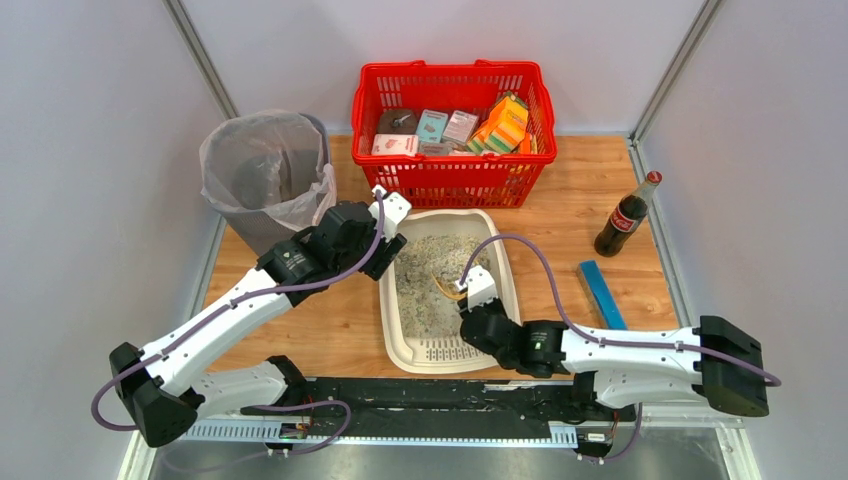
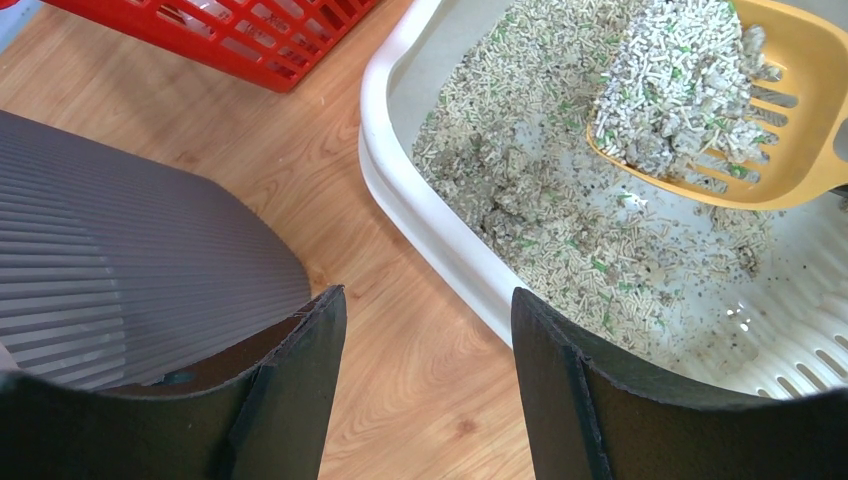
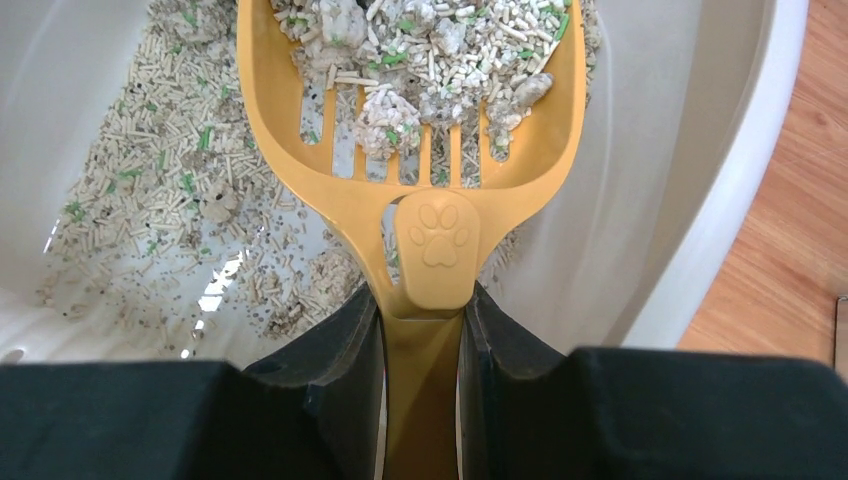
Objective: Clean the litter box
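Observation:
The cream-white litter box [image 1: 498, 240] lies mid-table, grate end near me, with grey-white granules inside. It also shows in the left wrist view [image 2: 430, 225] and the right wrist view [image 3: 700, 170]. My right gripper [image 1: 470, 295] [image 3: 423, 330] is shut on the handle of a yellow slotted scoop [image 3: 415, 200], held over the box and loaded with clumped litter [image 2: 690, 90]. My left gripper [image 1: 385, 235] [image 2: 428, 340] is open and empty, above the bare wood between the grey bin and the box's left wall.
A grey ribbed bin with a clear bag [image 1: 262, 170] stands at the back left, close to my left gripper [image 2: 120, 260]. A red mesh basket [image 1: 452, 130] of packets stands behind the box. A cola bottle [image 1: 627, 215] and a blue bar [image 1: 603, 293] lie to the right.

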`<state>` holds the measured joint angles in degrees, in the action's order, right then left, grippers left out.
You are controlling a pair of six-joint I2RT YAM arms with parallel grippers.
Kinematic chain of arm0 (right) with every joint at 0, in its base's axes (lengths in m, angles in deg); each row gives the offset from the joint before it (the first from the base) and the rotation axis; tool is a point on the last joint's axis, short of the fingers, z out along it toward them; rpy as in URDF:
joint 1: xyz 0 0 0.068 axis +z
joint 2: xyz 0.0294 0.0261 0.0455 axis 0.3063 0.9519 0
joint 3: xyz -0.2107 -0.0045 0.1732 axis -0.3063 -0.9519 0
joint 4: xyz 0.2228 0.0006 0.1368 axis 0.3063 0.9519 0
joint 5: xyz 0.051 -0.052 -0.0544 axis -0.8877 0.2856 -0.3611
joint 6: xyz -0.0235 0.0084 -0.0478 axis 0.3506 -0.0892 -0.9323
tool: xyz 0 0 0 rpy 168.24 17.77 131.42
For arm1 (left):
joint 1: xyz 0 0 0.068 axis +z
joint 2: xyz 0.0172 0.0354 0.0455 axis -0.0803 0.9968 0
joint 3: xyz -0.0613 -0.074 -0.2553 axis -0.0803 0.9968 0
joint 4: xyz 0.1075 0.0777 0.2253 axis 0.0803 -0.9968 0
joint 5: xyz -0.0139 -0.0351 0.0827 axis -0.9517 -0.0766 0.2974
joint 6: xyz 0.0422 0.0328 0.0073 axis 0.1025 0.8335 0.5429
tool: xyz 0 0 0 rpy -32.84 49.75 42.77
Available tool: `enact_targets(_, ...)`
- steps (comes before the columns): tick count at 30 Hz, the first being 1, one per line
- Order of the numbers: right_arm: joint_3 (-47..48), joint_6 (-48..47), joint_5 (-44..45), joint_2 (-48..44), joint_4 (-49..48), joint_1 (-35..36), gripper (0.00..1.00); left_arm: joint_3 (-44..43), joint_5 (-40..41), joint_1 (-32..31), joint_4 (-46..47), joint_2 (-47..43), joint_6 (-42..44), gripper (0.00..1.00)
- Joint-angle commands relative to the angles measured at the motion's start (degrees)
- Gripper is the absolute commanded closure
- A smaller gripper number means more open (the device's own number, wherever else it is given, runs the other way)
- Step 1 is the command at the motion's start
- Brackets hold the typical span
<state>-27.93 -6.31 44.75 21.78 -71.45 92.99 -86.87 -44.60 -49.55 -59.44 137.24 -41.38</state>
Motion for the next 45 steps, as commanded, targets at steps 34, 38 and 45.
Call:
enact_targets(34, -0.62, 5.62, 3.42, -8.82, 3.37, 6.41, 1.00, 0.19, -1.33, 0.12, 2.06, -2.45, 0.47, 0.30)
enact_targets(38, -2.45, 1.73, -3.01, -9.18, -1.50, 6.84, 1.00, 0.11, -1.87, 0.04, 1.89, -1.93, 0.20, 0.30)
enact_targets(45, 0.56, 0.17, 2.46, -6.25, 1.59, 7.73, 1.00, 0.28, -0.20, 0.12, 1.88, -1.92, 0.73, 0.30)
